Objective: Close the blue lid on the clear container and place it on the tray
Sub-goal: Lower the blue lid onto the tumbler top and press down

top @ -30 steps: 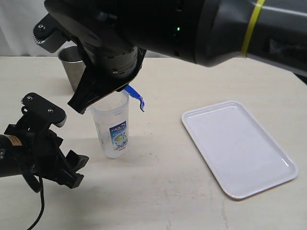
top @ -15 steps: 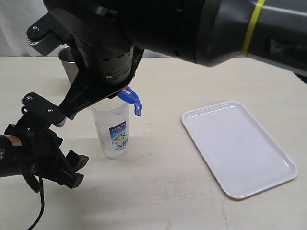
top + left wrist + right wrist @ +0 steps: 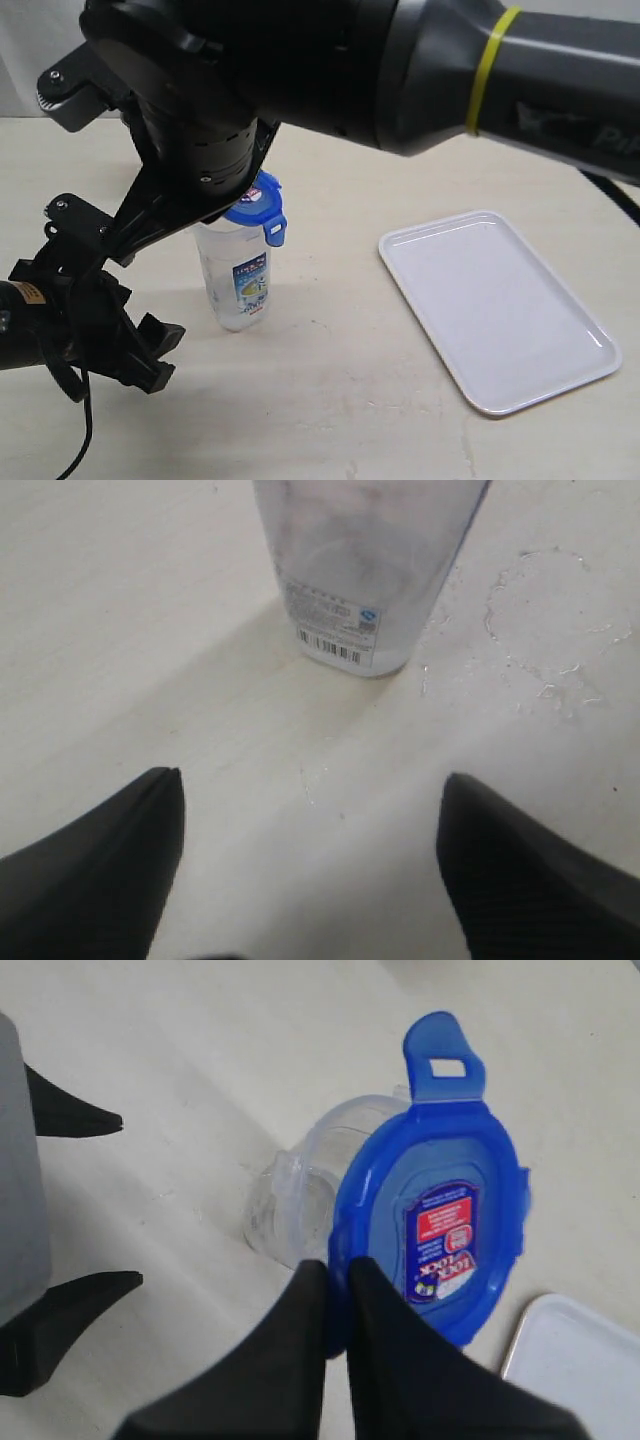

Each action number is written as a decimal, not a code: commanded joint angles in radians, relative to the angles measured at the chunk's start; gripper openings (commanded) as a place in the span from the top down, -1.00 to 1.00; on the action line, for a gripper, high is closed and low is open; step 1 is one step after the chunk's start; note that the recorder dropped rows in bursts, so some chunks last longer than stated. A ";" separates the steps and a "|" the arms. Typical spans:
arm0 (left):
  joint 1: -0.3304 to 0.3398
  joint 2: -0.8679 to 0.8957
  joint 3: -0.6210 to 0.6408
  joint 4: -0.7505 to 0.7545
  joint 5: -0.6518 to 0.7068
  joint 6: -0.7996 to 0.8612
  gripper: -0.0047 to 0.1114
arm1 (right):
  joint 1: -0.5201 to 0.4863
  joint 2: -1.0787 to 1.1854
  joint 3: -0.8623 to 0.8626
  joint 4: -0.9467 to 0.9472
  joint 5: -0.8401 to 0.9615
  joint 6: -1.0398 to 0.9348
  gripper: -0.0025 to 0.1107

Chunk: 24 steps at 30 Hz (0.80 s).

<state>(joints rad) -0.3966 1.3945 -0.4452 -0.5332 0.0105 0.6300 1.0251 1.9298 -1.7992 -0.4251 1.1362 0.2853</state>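
Observation:
The clear container [image 3: 236,275] stands upright on the table, its blue-and-white label facing the exterior view; its base also shows as the clear container [image 3: 370,570] in the left wrist view. The blue lid [image 3: 258,208] rests tilted over its mouth, red-white sticker up, one flap hanging off the side. My right gripper [image 3: 338,1295] is shut on the rim of the blue lid [image 3: 440,1215], above the open mouth of the clear container [image 3: 300,1200]. My left gripper [image 3: 310,820] stands open low on the table, short of the container. The tray [image 3: 500,310] lies to the right.
A corner of the tray [image 3: 575,1370] shows in the right wrist view. The right arm's big dark body [image 3: 330,60] spans the top of the exterior view and hides what stands behind the container. A dried water ring [image 3: 555,620] marks the table beside the container.
My right gripper has swung the blue lid from hanging edge-down beside the container's mouth to lying nearly flat over it, sticker up. The left arm has not moved.

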 commanded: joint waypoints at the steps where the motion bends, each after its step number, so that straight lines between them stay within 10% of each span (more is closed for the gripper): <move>1: 0.003 -0.007 0.003 -0.006 -0.011 -0.010 -0.24 | 0.000 0.017 -0.003 0.014 -0.009 -0.001 0.89; 24: 0.003 -0.007 0.003 -0.006 -0.011 -0.010 -0.24 | 0.000 0.075 -0.003 0.017 -0.032 -0.105 0.89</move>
<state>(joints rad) -0.3966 1.3945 -0.4452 -0.5332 0.0105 0.6261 1.0251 1.9847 -1.7992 -0.4125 1.0808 0.2161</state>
